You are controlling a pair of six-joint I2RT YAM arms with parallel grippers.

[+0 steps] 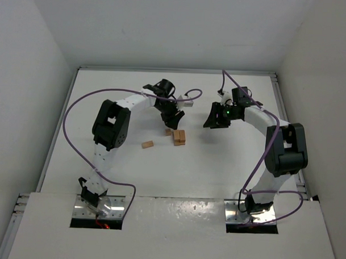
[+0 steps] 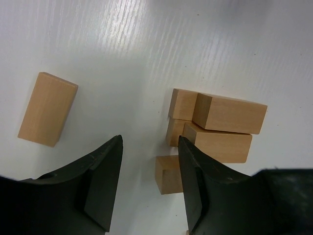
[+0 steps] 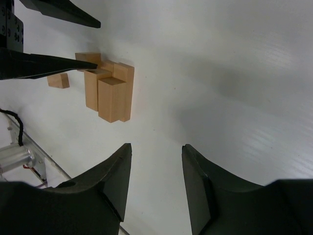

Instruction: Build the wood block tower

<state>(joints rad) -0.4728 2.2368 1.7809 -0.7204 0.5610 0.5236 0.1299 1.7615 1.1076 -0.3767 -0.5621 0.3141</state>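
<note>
From above, the tower (image 1: pixel 179 137) stands on the counter (image 1: pixel 228 165), the left gripper (image 1: pixel 173 119) just behind it and the right gripper (image 1: pixel 213 122) to its right. Left wrist: jaws apart and empty beside the tower (lining up, I'd guess); a loose block (image 2: pixel 48 108) lies well left of it. Right wrist: jaws wide, empty, open counter before the tower.

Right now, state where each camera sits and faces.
Top external: high behind the robot, looking down on the white table; left arm and right arm show.
Left wrist: looks down past the open left gripper at the clustered tan wooden blocks.
Right wrist: looks obliquely across the table past the open right gripper; shares those blocks.
</note>
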